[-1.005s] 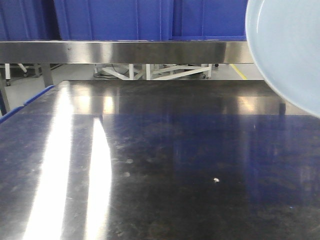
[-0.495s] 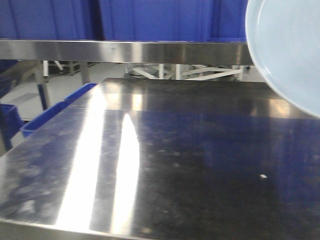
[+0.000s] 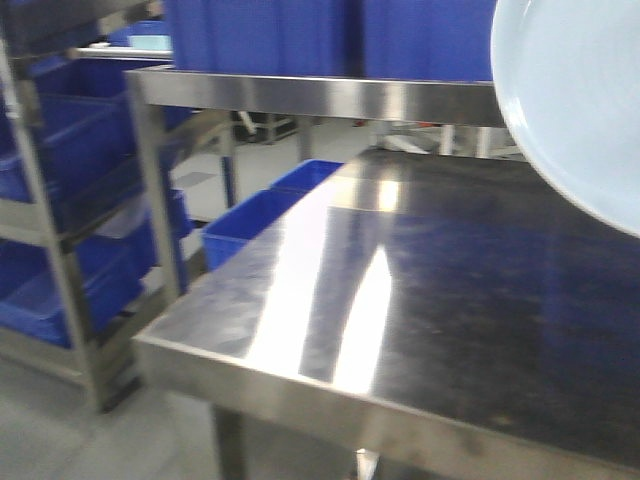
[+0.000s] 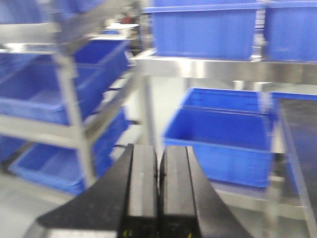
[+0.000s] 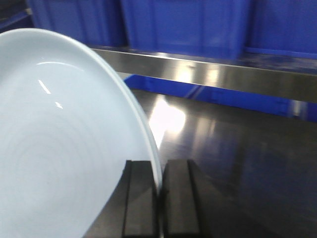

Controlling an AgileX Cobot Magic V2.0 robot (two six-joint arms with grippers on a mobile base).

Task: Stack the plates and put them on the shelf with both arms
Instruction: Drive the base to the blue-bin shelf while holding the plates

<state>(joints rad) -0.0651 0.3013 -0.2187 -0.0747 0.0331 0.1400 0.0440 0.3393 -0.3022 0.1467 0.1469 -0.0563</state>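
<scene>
Right wrist-mounted view: right gripper (image 5: 159, 196), black, two-fingered, narrowed to a slit, its pads pinching the rim of a large round pale blue-white glossy plate (image 5: 59, 144). The plate edge rises from between the fingers and curves away up and to the left. The plate stands on edge, near upright, with its hollow face turned to the left of the claw and the disc spreading up and leftward from the grip. The rim is blurred, so it may be one plate or two nested; cannot tell. Beyond lies a dark, reflective stainless steel table (image 5: 233, 163), and the plate looks clear of its top. In the exterior front view the plate fills the upper right corner, face toward the camera, in front of a long steel shelf (image 3: 330, 95) carrying blue plastic bins (image 3: 270, 35). The right arm itself is out of frame. In the left wrist view the left gripper (image 4: 158, 191), black, has its fingers pressed together with nothing between, held roughly level beside the table's edge and pointing toward a metal rack (image 4: 74, 124) of blue bins.
</scene>
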